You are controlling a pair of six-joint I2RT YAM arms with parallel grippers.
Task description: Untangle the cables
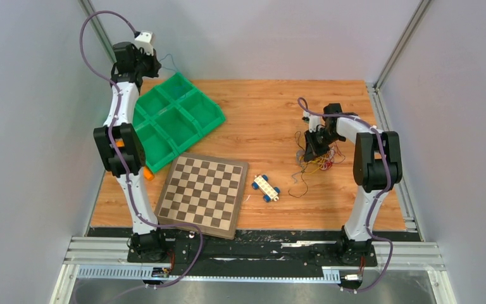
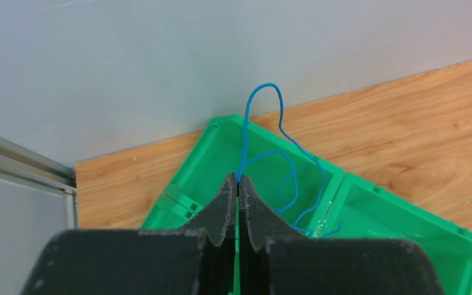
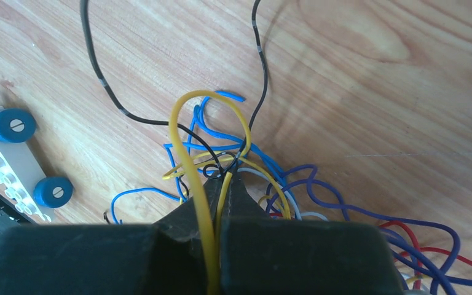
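The cables lie as a tangled clump on the wooden table at the right: yellow, blue, purple, red and black strands. My right gripper sits low in the clump, shut on a yellow cable that loops up ahead of the fingers and runs back between them. A black cable trails away to the far side. My left gripper is raised at the back left, above the green bin. It is shut on a single blue cable, which arches up and hangs down into a bin compartment.
The green bin with several compartments sits at the back left. A chessboard lies front centre. A white toy car with blue wheels is between the board and the clump. A small orange object rests by the left arm.
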